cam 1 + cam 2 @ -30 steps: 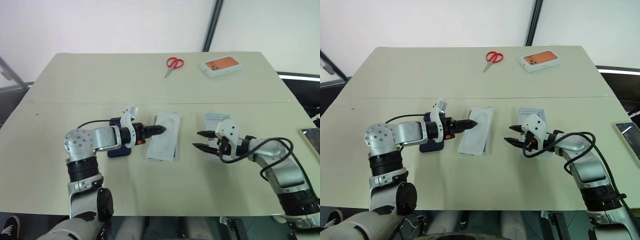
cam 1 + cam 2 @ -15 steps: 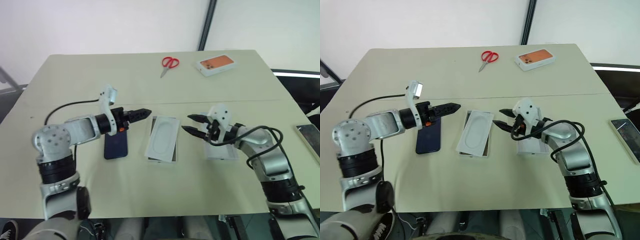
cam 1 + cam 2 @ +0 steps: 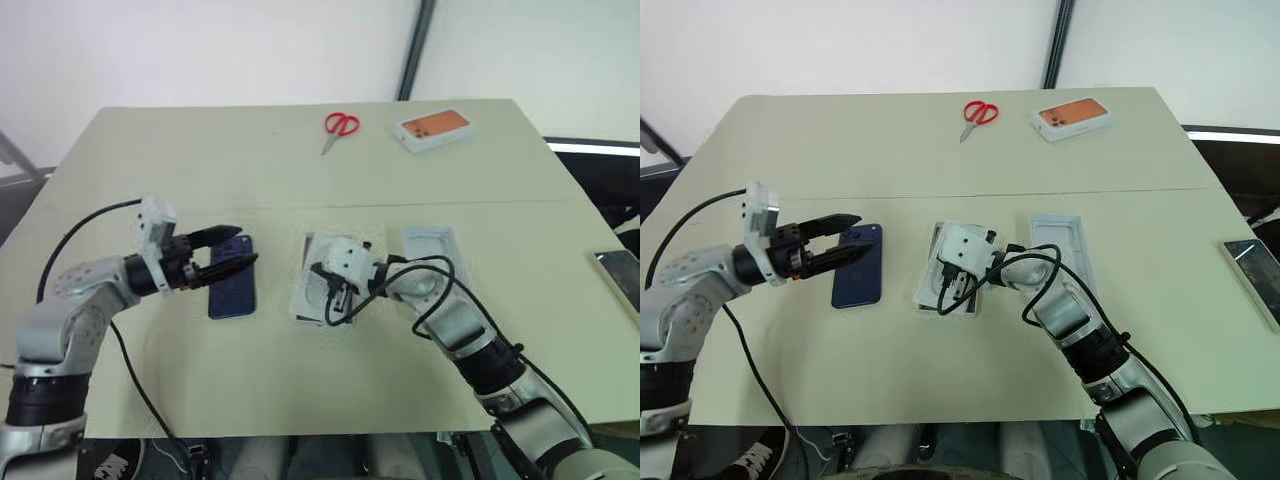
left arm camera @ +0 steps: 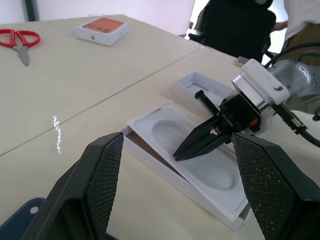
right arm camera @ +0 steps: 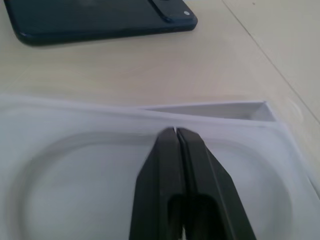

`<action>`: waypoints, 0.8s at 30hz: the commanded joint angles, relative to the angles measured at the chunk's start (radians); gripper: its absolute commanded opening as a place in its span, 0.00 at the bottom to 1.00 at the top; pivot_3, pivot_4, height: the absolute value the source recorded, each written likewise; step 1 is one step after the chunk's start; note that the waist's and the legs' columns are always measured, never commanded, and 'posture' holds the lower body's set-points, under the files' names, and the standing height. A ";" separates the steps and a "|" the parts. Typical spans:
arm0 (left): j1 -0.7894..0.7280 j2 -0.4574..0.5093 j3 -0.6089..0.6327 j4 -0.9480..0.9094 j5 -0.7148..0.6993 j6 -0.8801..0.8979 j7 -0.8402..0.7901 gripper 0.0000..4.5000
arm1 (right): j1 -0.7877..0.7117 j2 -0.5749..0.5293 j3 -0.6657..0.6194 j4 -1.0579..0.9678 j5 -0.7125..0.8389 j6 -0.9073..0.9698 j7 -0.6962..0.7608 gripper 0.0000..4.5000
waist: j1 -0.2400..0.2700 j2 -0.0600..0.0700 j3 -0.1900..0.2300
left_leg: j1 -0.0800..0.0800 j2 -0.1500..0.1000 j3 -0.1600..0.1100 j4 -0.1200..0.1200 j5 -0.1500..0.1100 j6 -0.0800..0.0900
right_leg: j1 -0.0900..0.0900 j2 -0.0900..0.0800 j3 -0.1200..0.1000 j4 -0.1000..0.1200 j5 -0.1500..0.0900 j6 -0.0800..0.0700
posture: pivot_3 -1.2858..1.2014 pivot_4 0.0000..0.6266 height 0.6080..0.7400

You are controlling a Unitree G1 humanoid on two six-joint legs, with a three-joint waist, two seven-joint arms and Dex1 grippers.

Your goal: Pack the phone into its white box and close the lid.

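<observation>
1. You are looking at the white box (image 3: 318, 268) lying near the middle of the table (image 3: 200, 160), with the flat white insert (image 4: 200, 165) resting skewed on top of it, so a strip of the brownish inner floor is showing at one edge in the left wrist view.
2. Your right gripper (image 3: 333, 300) is pointing down onto that insert with its two black fingers (image 5: 175, 175) pressed together, holding nothing; whether the tips are actually touching the oval recess is hard to say.
3. The insert is covering most of the box, so you cannot tell what, if anything, is lying beneath it.
4. The phone (image 3: 233, 283) is lying flat on the table, back up, just left of the box and outside it, touching neither container.
5. Your left gripper (image 3: 228, 250) is hovering over the phone with its fingers spread wide apart and nothing between them.
6. The lid (image 3: 432, 245) is sitting open side up to the right of the box, partly hidden behind your right arm and its cable; its hollow is looking empty where it shows.
7. At the far edge, red scissors (image 3: 338, 127) and a box with an orange phone picture (image 3: 437, 129) are lying well apart from the work.
8. A dark flat object (image 3: 622, 272) is being cut off at the right edge.
</observation>
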 commanded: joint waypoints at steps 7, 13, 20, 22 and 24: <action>-0.003 -0.029 0.018 -0.030 -0.007 -0.064 0.006 0.82 | 0.007 -0.005 0.009 -0.011 -0.019 -0.071 0.093 0.01 | -0.001 0.000 0.000 | 0.000 0.000 0.000 0.000 -0.001 0.002 | 0.000 0.000 0.000 0.001 0.000 0.000 | 0.52 0.24 1.00; -0.017 -0.035 0.019 -0.028 -0.008 -0.062 0.018 0.82 | 0.024 -0.042 0.000 -0.003 -0.035 -0.111 0.142 0.01 | -0.001 0.000 0.000 | 0.001 0.000 0.000 0.000 -0.001 0.002 | 0.001 0.000 0.000 0.002 0.000 0.000 | 0.52 0.24 1.00; -0.031 -0.049 0.007 -0.029 -0.003 -0.065 0.029 0.82 | 0.025 -0.078 -0.020 -0.003 -0.034 -0.143 0.181 0.01 | 0.001 0.000 0.000 | 0.001 0.000 -0.001 0.001 -0.001 0.003 | 0.001 0.000 0.000 0.002 0.000 0.000 | 0.52 0.24 1.00; -0.034 -0.053 0.003 -0.026 0.001 -0.067 0.029 0.82 | 0.022 -0.083 -0.015 0.002 -0.040 -0.179 0.189 0.01 | 0.001 0.000 0.000 | 0.001 0.000 -0.001 0.001 -0.001 0.002 | 0.001 0.000 -0.001 0.002 0.000 0.000 | 0.52 0.24 1.00; -0.036 -0.058 0.000 -0.027 0.001 -0.063 0.032 0.82 | 0.021 -0.070 -0.022 0.011 -0.036 -0.181 0.182 0.01 | 0.000 0.000 0.000 | 0.001 0.000 -0.001 0.001 -0.001 0.002 | 0.001 0.000 -0.001 0.002 0.000 0.000 | 0.52 0.24 1.00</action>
